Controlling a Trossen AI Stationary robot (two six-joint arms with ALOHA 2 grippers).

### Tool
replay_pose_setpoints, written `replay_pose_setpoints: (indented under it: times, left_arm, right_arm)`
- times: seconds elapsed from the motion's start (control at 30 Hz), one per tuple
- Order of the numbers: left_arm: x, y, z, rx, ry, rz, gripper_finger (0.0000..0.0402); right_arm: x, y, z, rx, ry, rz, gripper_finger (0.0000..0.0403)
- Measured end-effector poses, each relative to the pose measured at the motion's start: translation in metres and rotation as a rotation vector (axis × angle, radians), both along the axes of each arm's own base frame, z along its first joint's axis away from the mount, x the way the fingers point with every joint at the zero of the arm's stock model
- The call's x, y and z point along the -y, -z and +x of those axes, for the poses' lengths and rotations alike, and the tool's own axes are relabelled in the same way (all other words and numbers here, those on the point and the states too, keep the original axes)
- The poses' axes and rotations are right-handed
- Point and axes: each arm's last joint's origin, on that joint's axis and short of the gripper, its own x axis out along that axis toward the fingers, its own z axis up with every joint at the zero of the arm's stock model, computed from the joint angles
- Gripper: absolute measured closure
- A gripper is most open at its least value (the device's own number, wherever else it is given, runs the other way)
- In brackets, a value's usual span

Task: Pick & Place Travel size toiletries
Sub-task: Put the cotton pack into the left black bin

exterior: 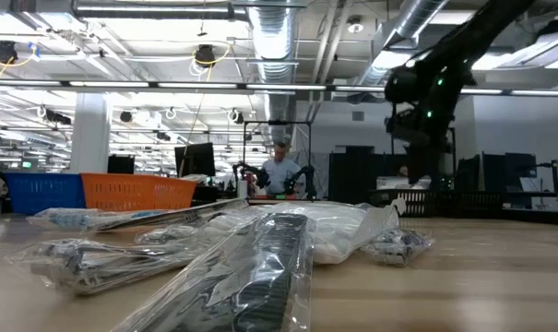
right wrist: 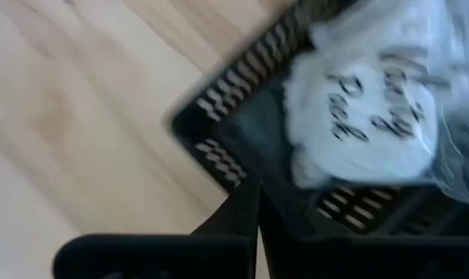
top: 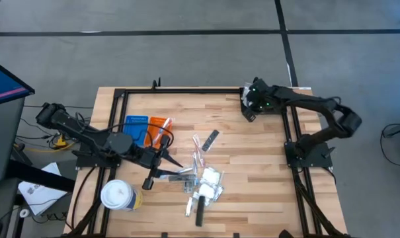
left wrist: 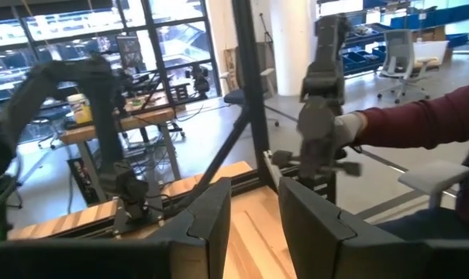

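While the left tool hung released beside the packets, its crinkly pick risked slipping; the right tool, clenched empty, hovered over a black tray.

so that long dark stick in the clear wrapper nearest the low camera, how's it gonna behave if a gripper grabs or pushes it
The dark stick in its clear wrapper looks flat and straight, so it would probably stay stiff and not roll. Its wrapper is loose, crinkled and glossy, so fingers may pinch film alone and slip. It overlaps the neighbouring packets in the pile, so a push would likely drag them along.
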Motion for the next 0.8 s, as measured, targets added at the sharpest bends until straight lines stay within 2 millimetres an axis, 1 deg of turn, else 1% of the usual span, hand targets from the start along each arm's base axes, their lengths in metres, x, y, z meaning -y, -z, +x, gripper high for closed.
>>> replay_pose_setpoints:
  times: [0.1, 0.3, 0.8]
  left_arm:
    - [0.003, 0.0, -0.001, -0.001, 0.012, 0.002, 0.0298]
    - [0.002, 0.0, -0.001, -0.001, 0.007, 0.005, 0.0298]
    - [0.002, -0.001, -0.001, 0.007, 0.007, 0.003, 0.0298]
  right_arm:
    - [0.004, 0.008, 0.0, -0.074, 0.041, -0.026, 0.0402]
    - [0.01, 0.013, 0.005, -0.058, 0.047, -0.047, 0.0402]
    - [0.009, 0.014, 0.0, -0.088, 0.062, -0.018, 0.0403]
